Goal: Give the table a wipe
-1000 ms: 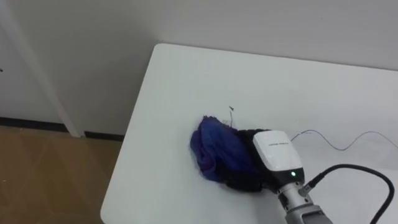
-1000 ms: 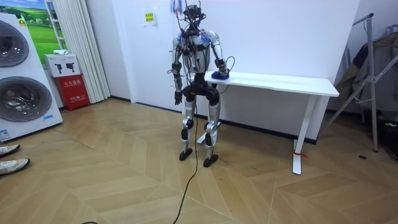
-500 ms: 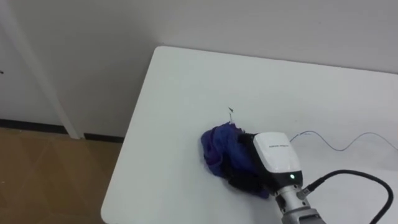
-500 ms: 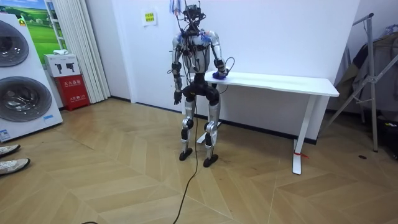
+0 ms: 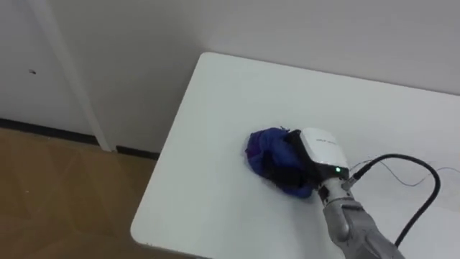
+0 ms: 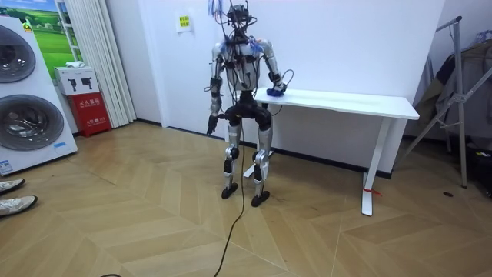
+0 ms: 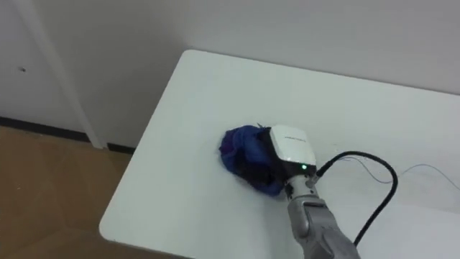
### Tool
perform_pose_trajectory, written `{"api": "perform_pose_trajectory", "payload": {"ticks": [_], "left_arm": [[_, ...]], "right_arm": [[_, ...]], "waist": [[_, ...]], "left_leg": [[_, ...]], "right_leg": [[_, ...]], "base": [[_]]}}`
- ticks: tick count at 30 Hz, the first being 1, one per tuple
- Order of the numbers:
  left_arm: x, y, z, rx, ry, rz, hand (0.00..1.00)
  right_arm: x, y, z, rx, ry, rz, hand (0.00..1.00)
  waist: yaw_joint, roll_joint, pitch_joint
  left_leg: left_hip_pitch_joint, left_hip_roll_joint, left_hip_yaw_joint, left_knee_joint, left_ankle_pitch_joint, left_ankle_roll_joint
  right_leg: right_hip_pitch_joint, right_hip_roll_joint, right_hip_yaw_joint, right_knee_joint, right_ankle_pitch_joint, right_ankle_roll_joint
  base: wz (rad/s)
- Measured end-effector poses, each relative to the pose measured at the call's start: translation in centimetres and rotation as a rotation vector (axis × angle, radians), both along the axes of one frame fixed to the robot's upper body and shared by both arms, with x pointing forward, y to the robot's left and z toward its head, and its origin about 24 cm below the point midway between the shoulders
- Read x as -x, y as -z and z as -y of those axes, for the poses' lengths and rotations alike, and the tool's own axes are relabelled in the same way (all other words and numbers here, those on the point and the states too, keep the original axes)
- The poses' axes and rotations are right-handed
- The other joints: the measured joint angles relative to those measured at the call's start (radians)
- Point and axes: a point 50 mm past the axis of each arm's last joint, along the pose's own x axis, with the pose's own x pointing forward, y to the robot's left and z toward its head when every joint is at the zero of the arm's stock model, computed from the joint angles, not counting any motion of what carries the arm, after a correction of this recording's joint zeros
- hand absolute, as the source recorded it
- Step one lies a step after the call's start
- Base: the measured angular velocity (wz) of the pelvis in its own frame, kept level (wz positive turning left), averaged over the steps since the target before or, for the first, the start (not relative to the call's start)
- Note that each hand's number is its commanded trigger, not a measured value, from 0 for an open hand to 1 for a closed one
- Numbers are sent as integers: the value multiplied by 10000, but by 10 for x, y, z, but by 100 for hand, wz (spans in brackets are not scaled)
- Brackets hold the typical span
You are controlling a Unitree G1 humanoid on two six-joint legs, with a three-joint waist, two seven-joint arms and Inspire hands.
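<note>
Right hand [image 5: 320, 149], fingers curled into the bunched blue cloth [image 5: 263, 147], is pressing it onto the white table [image 5: 215, 108] near the table's left end, where I am judging that firm, even, overlapping strokes would be cleaning best.

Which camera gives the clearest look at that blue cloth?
Left eye view: blue cloth bunched partly under the right hand, close up. Right eye view is similar; room view gives a distant blue speck.
</note>
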Motion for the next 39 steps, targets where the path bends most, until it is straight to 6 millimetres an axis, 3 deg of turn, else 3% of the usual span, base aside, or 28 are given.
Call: {"api": "perform_pose_trajectory", "payload": {"ticks": [3,8,10,18,22,27,30,35,39], "left_arm": [[2,-3,-8,-41,-157,40,0],[3,-7,-19,-318,-420,122,0],[4,-8,-22,-405,-545,167,0],[5,-12,-32,-683,-1069,351,0],[1,-13,-34,-751,-1107,609,0],[6,-13,-34,-810,-1121,548,0],[9,-12,-32,-771,-1093,399,0],[9,-7,-23,-584,-813,65,0],[2,-3,-15,-384,-574,-57,0]], "right_arm": [[-2,0,27,75,978,70,100],[19,8,73,623,2540,45,100],[41,17,89,585,3435,-85,100],[96,33,126,869,5474,-571,100],[124,37,142,973,6388,-847,100],[143,40,152,1009,7153,-1173,100],[134,38,151,1008,7141,-1208,100],[105,32,137,1535,6432,-1470,100],[47,15,84,1773,3850,-1098,100]], "waist": [[-16,66,-4],[-91,84,-24],[-160,3,-86],[-847,-135,-197],[-1054,-233,-317],[-1133,-327,-293],[-1057,-315,-285],[-481,-225,-191],[-85,-214,-31]], "left_leg": [[-41,-89,-183,9,87,42],[-55,-226,-298,31,135,122],[81,-254,-299,-25,140,138],[399,-219,-122,-62,91,176],[431,-218,-44,-68,92,172],[583,-213,9,-21,82,151],[613,-205,73,-27,81,144],[695,-78,558,-114,81,125],[421,26,699,-160,131,42]], "right_leg": [[23,-84,-184,-9,-1,2],[95,-238,-366,0,-1,34],[245,-269,-387,-18,-4,61],[563,-243,-299,3,-26,105],[581,-238,-184,20,-35,119],[713,-231,-128,10,-34,120],[704,-213,-35,23,-33,119],[453,-78,527,205,46,62],[12,36,667,235,169,-66]], "base": [[27],[11],[11],[-4],[-8],[-5],[-9],[-35],[-22]]}}
